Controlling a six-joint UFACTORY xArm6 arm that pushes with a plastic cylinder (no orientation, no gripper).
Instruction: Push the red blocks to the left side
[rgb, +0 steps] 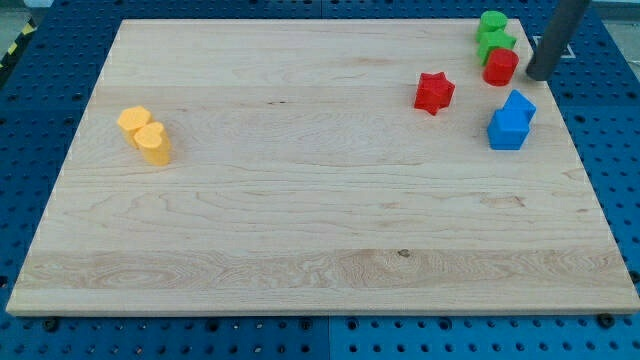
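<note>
step: i judge i am lining up behind the first red block, with nothing yet moved to the left side.
my tip (537, 76): a bare rod with nothing to open or close, holding nothing, standing at the board's far right edge.
red cylinder (500, 67): just to the view's left of my tip, close beside it; whether we touch i cannot tell.
next move: a steady push toward the view's left, keeping clear of the green blocks (494, 37) just above it.
red star (433, 92): further left of my tip, apart from the cylinder.
blue blocks (511, 120): below and slightly left of my tip.
yellow blocks (146, 135): far across the wooden board (300, 220).
</note>
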